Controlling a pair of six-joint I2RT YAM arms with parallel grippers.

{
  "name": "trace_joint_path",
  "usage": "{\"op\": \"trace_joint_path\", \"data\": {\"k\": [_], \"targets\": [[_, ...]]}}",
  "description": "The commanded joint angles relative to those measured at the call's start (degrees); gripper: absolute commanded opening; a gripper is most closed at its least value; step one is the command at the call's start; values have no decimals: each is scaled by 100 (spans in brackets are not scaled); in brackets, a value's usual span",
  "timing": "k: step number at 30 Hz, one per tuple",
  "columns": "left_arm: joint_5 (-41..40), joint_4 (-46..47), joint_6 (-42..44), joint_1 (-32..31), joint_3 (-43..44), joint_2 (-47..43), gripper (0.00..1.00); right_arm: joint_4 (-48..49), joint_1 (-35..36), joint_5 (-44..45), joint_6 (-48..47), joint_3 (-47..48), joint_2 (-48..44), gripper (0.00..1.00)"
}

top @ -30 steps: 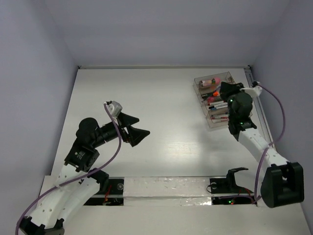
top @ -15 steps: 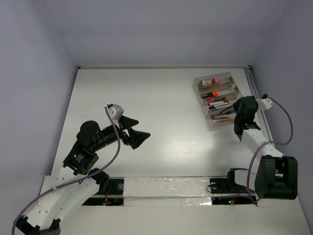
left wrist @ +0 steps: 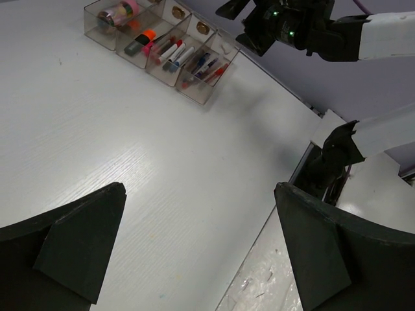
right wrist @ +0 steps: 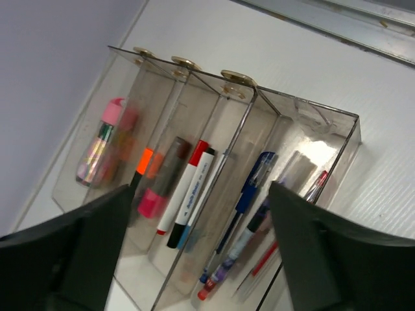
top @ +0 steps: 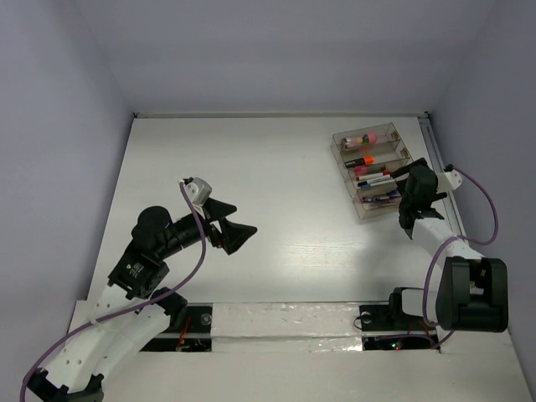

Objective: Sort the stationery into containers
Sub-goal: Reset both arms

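Right arm (top: 435,239) has folded back toward its base, fingers still over the edge of the clear organiser (top: 373,170) at the far right of the table (top: 276,209). The right gripper (right wrist: 201,191) has just spread wide with nothing in it and points at the organiser's end. The left gripper (left wrist: 199,191) is open too, hanging idle mid-table. Pink cylinder (right wrist: 100,146), orange-capped highlighter (right wrist: 146,165) and pens (right wrist: 249,188) all lie in the compartments. No loose stationery that I can spot, so sorting looks basically done.

Clear glossy plastic organiser (right wrist: 305,126), matt white wood-grain table (top: 276,184), matt black fingers (left wrist: 78,240)
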Motion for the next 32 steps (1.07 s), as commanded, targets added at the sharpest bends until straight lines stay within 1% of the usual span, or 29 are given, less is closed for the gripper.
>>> {"op": "trace_joint_path", "data": {"k": [1,3,4,5,7,8,9,10,11,13,14,16,17,18,19,21,23,27,32], "targets": [[-34,150,43,-42,56,28,99,-172,-36,45,-183,295,-538,96],[-113,141,52,-42,74,55,99,-356,-36,-402,-236,479,-819,97],[-157,124,69,-42,91,55,99,-410,-36,-639,-254,524,-1151,98],[-184,124,104,-42,118,55,99,-436,-36,-1233,-271,550,-1328,100],[-350,124,131,-42,135,-15,99,-349,-36,-1948,-201,621,-1845,98],[-429,132,131,-42,144,-76,99,-323,-36,-2665,-236,647,-2014,98],[-587,141,131,-42,153,-112,99,-287,-36,-3115,-254,673,-2189,100],[-667,159,131,-42,162,-156,99,-409,-36,-3468,-289,813,-2339,100],[-737,176,131,-42,171,-252,99,-541,-36,-4063,-350,945,-2636,100],[-921,307,105,10,153,-367,99,-568,-36,-4665,-386,1095,-2972,100],[-974,360,70,11,144,-480,99,-664,-36,-4919,-360,1217,-3374,100],[-1177,475,-27,11,214,-551,99,-935,-36,-5027,-490,1367,-3824,100],[-1255,475,-36,11,389,-578,99,-1077,-36,-4932,-622,1559,-4043,100],[-1430,475,-45,11,521,-578,99,-1217,-36,-4844,-684,1648,-4463,100],[-1545,475,-36,11,662,-569,99,-1462,-36,-4747,-763,1736,-4659,100],[-1869,467,-18,11,1127,-543,99,-1649,-36,-4422,-956,1912,-5150,100],[-2047,475,34,11,1487,-543,99,-2009,-36,-4107,-1193,2000,-5407,100],[-2328,475,8,11,1796,-499,99,-2413,-36,-3700,-1457,2019,-5680,100],[-2320,475,-185,11,1639,-429,99,-2572,-36,-3945,-1502,1974,-5453,100]]}}
